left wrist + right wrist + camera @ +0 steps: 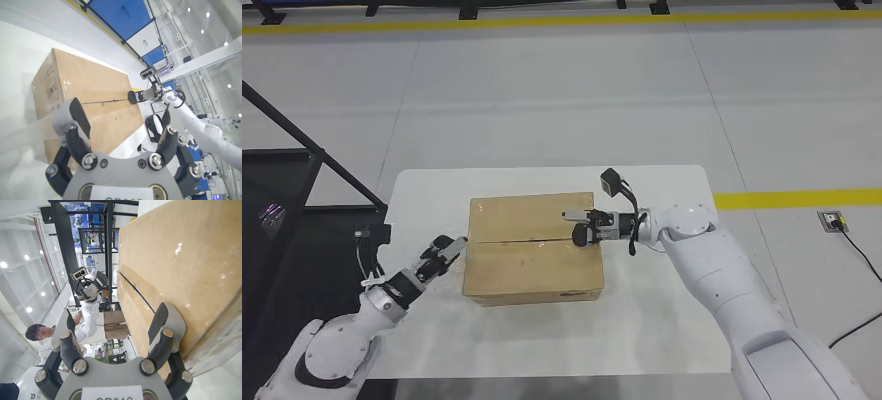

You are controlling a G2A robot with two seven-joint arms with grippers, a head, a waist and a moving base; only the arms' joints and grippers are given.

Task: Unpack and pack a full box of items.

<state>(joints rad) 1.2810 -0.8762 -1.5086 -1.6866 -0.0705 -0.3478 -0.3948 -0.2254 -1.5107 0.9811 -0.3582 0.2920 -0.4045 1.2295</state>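
On the table sits the box, left end effector beside its left end, right end effector over its top.

My left arm lies stretched forward and inward from my left side, and my left gripper at its end is spread wide. My right arm is bent at the elbow, forearm pointing across toward my left, my right gripper likewise parted.
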